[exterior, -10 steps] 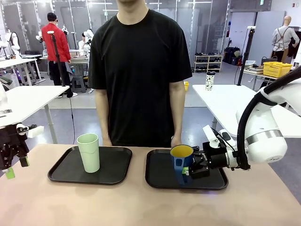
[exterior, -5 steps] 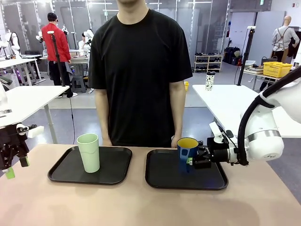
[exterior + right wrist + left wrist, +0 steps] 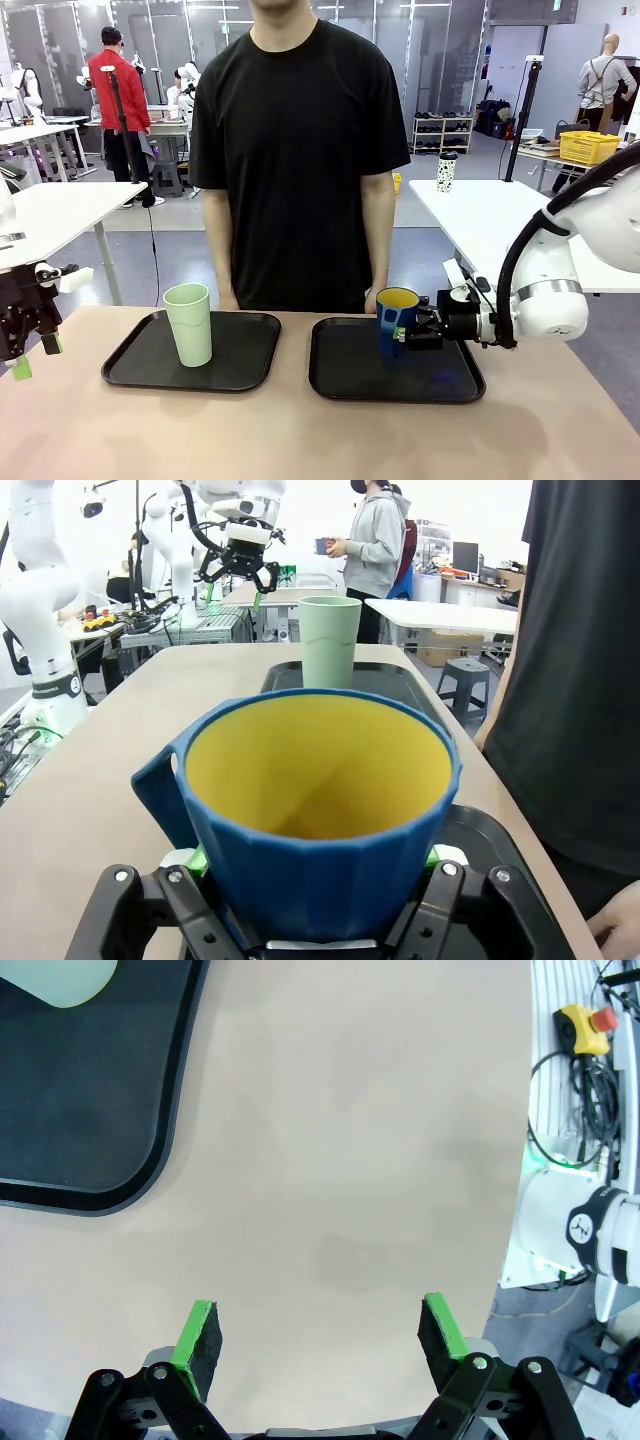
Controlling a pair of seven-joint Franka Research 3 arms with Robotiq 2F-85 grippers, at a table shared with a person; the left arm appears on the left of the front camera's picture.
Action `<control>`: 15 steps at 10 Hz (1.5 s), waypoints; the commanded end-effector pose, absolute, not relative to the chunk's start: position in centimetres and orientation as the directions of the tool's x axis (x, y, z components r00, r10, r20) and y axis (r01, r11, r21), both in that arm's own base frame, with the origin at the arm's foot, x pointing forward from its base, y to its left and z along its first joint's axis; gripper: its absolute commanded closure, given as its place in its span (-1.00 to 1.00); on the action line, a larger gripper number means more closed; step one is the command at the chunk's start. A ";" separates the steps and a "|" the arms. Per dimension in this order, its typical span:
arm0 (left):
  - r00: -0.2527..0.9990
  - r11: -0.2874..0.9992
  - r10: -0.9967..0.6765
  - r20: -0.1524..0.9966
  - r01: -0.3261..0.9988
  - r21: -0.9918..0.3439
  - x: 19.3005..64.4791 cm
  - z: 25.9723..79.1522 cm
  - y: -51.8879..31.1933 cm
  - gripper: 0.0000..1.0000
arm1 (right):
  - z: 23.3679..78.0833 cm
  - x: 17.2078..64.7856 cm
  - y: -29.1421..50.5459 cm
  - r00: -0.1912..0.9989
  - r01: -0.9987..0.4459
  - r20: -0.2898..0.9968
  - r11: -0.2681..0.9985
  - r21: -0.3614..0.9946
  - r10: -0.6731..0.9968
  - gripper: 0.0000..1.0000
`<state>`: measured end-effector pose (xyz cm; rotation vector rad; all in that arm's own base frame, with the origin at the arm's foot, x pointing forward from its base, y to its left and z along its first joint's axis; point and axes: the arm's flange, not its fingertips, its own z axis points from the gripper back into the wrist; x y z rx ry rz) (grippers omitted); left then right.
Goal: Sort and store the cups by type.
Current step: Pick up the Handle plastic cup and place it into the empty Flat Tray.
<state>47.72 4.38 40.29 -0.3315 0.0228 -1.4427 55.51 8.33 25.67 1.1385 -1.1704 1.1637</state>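
Note:
The pale green tumbler [image 3: 188, 323] stands upright on the left black tray [image 3: 140, 372]; it is also in the right wrist view as the tumbler [image 3: 330, 640], beyond the mug. The dark blue mug [image 3: 397, 317] with a yellow inside is upright over the back of the right black tray [image 3: 350, 385]. My right gripper [image 3: 412, 336] is shut on it from the right. In the right wrist view the mug [image 3: 320, 810] sits between the fingers of that gripper [image 3: 318, 880]. My left gripper [image 3: 28, 352] hangs at the table's far left edge, and in its wrist view the gripper [image 3: 320, 1328] is open over bare tabletop.
A person in a black shirt stands at the far edge, one hand [image 3: 372, 299] just behind the mug. The left tray's corner [image 3: 150, 1160] lies up and left of my left fingers. The table's edge [image 3: 515, 1210] runs along the right of that view.
My right gripper has carried the mug from a tilted pose at the tray's middle to upright, farther back and slightly right. The left arm and tumbler have not moved.

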 end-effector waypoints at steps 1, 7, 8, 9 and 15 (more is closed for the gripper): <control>0.128 0.083 -0.975 0.182 0.969 -0.233 47.7 40.4 4.5 -1.00 | 25.2 56.4 8.3 0.017 -0.996 0.998 0.089 0.012 0.058 -0.50; 0.128 0.083 -0.975 0.182 0.969 -0.233 47.7 40.4 4.5 -1.00 | 22.7 57.9 8.3 0.010 -0.994 0.998 0.107 0.003 0.062 -0.50; 0.128 0.083 -0.975 0.182 0.969 -0.233 47.7 40.4 4.5 -1.00 | 22.3 58.1 8.4 0.018 -0.994 0.998 0.107 0.012 0.060 -0.50; 0.128 0.083 -0.975 0.182 0.969 -0.233 47.7 40.4 4.5 -1.00 | 21.8 58.4 8.4 0.024 -0.994 0.998 0.111 0.017 0.063 -0.50; 0.128 0.083 -0.975 0.182 0.969 -0.233 47.7 40.4 4.5 -1.00 | 20.1 58.9 8.3 0.063 -0.990 0.995 0.133 0.052 0.078 -0.73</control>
